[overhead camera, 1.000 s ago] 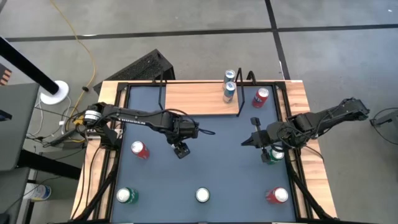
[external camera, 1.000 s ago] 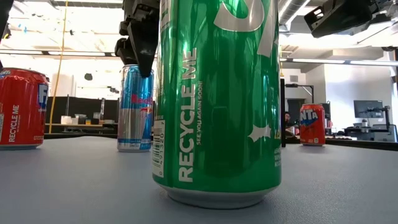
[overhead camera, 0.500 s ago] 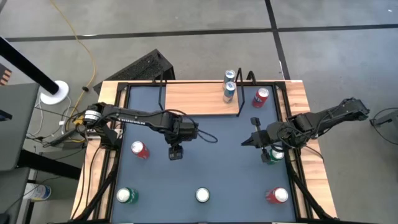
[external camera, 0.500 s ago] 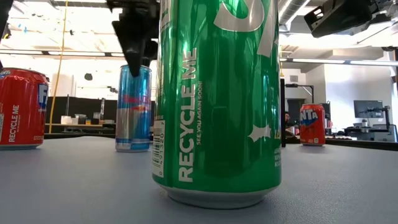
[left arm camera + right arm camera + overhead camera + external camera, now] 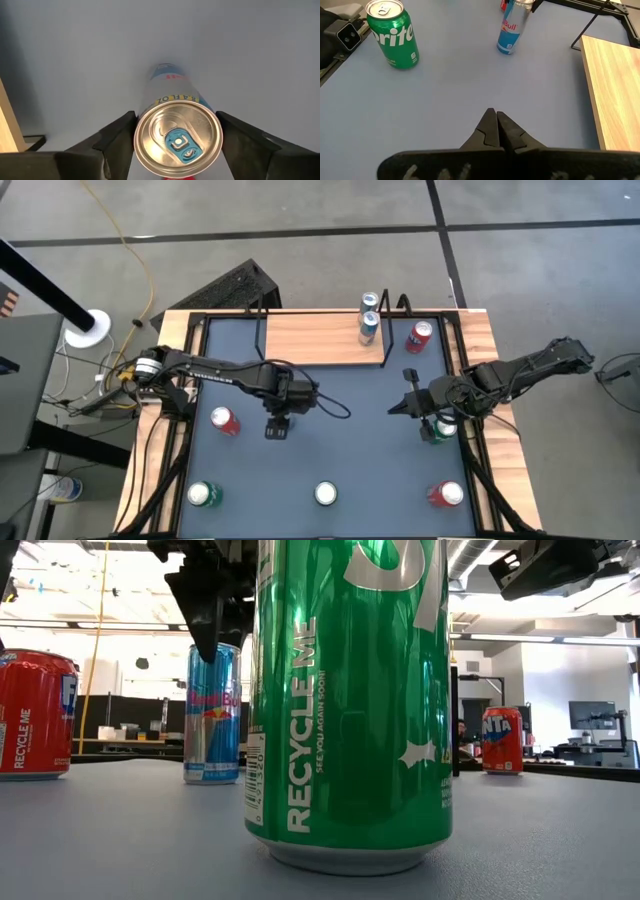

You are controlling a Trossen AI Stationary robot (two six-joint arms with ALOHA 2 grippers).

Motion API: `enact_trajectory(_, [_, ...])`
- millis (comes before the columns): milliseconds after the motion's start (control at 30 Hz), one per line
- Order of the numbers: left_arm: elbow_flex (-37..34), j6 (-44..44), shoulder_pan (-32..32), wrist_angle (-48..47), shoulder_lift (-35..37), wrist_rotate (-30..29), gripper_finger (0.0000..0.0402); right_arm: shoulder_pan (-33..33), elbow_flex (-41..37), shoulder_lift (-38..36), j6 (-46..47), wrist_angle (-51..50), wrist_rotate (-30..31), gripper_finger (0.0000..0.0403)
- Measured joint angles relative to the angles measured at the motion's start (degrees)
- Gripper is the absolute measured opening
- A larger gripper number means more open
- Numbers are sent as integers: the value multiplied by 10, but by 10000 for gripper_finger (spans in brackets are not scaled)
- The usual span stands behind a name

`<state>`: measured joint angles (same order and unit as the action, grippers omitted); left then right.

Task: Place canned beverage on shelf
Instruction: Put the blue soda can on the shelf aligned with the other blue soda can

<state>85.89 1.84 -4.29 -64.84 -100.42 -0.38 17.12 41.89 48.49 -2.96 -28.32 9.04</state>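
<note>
A slim blue-and-silver Red Bull can (image 5: 212, 710) stands upright on the dark-blue tabletop left of the middle. My left gripper (image 5: 275, 428) is above it, shut on its top (image 5: 178, 139). My right gripper (image 5: 392, 410) is shut and empty, hovering over the table's right half; it also shows in the right wrist view (image 5: 496, 125). The shelf (image 5: 320, 338), a light-wood board with a black wire frame, stands at the far edge. One Red Bull can (image 5: 368, 328) stands at its right end, and another (image 5: 370, 301) is just behind it. My left gripper pinches the Red Bull can between its two fingers (image 5: 119, 137), just under the rim (image 5: 138, 135), on opposite sides. The fingers come from above and point down. The can is upright; whether its base rests on the table or is just clear of it, I cannot tell.
Loose cans stand on the tabletop: a red one (image 5: 224, 420) left of my left gripper, a green one (image 5: 203, 495), a green one (image 5: 326, 494) close to the low camera, a red one (image 5: 447, 494), a green one (image 5: 440, 428) under the right arm, and a red one (image 5: 418, 335) right of the shelf.
My left gripper has moved toward the table's left and slightly toward its near edge, and has turned about. The Red Bull can has gone a little the same way with it and has stayed upright.
</note>
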Motion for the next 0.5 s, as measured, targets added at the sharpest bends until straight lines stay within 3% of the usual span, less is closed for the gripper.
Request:
enact_trajectory(233, [0,51,1,2,-1,-24,297,0,0,0,0,0,0,0])
enact_trajectory(500, [0,107,12,-1,-1,29,320,0,0,0,0,0,0,0])
